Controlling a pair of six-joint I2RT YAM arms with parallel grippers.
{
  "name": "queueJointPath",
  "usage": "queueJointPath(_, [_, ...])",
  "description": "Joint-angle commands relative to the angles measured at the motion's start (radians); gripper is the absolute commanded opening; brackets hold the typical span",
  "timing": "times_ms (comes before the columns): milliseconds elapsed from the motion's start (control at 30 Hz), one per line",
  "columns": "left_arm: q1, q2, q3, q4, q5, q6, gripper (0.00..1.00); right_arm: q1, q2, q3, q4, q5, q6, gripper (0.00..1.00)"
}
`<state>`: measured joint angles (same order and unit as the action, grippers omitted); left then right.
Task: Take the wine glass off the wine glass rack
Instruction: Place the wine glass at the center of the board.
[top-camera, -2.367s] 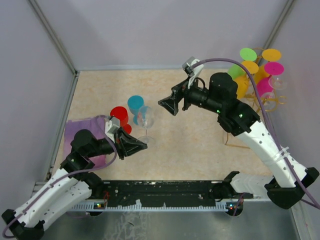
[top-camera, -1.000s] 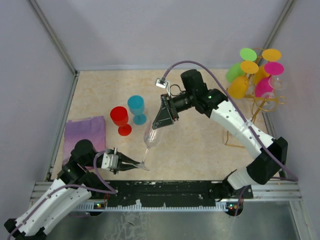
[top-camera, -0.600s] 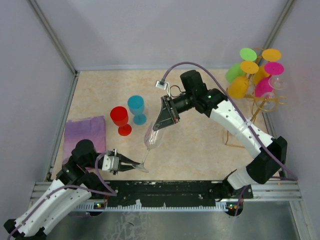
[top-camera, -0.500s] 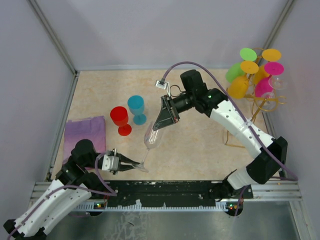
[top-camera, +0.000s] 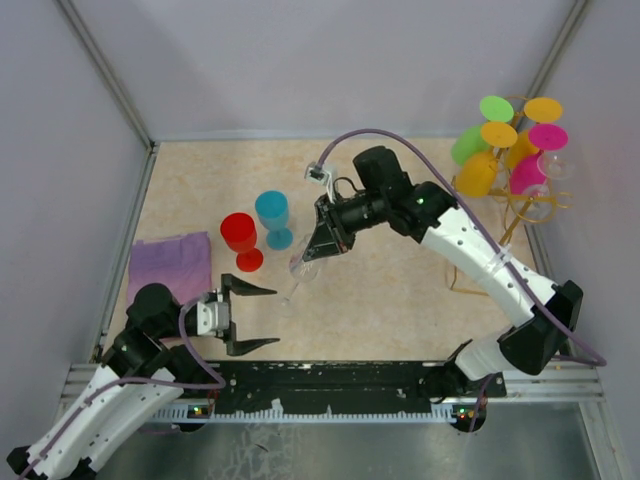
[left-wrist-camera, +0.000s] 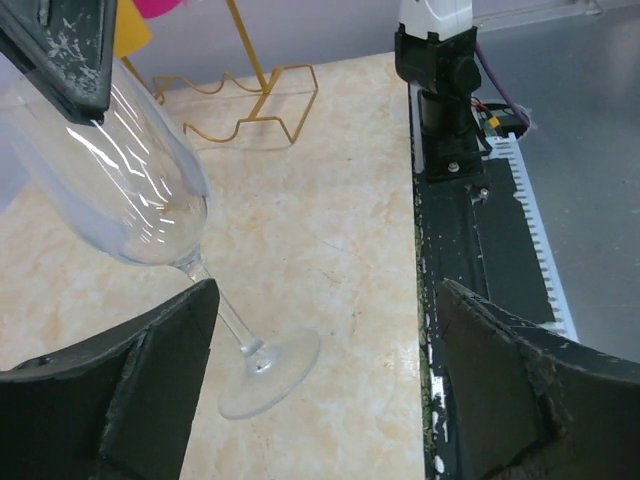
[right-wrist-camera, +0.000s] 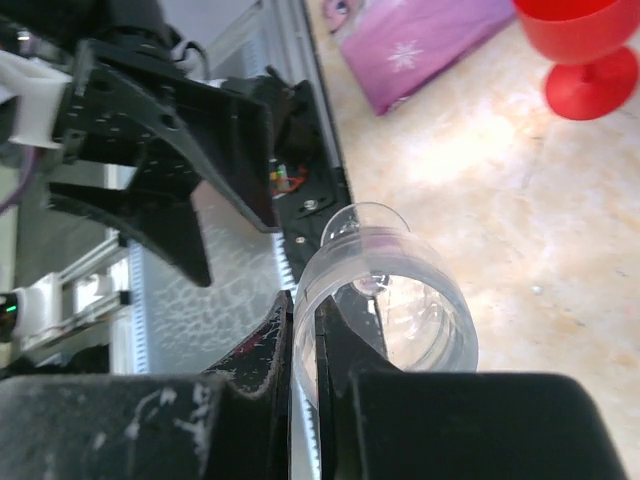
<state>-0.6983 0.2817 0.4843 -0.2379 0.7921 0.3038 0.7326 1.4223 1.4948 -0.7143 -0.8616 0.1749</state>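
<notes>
- Left jaws: spread wide and empty, with the foot of the wine glass (top-camera: 302, 266) just ahead of them and untouched.
- Wine glass: clear, off the rack, leaning at mid-front. Its foot hung in the air, well above the tabletop (top-camera: 400, 290).
- Right jaws: pinched together on the bowl's thin wall at the rim, one finger inside.
- Risk: the rim pinch alone carried the weight. A slip would drop the glass, and too hard a squeeze might crack it.
- Rack (top-camera: 520, 205): gold wire, far right, well apart.
- Obscured: the rim lay partly behind the fingers, and the rack's rails were masked by coloured glasses (top-camera: 478, 172).
</notes>
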Motion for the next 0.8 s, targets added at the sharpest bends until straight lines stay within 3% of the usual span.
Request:
queueJointPath(0, [0.002,-0.033,0.026,0.051,-0.103,-0.053,0.99,0.047,-0.046,0.078,0.007,0.204,-0.057,0.00])
queueJointPath(267, [0.002,-0.023,0.038,0.171,-0.601,-0.314,1.00,0.163,-0.016,0.068,0.043,0.671,-0.089,0.00])
queueJointPath(400, [0.002,0.025,0.103,0.147,-0.856,-0.545,1.00,0.163,0.035,0.064,0.067,0.843,-0.040,0.00])
queueJointPath(767, [0.002,0.247,0.351,-0.115,-1.100,-0.866,1.00,0.163,0.201,0.117,0.173,0.967,0.014,0.00])
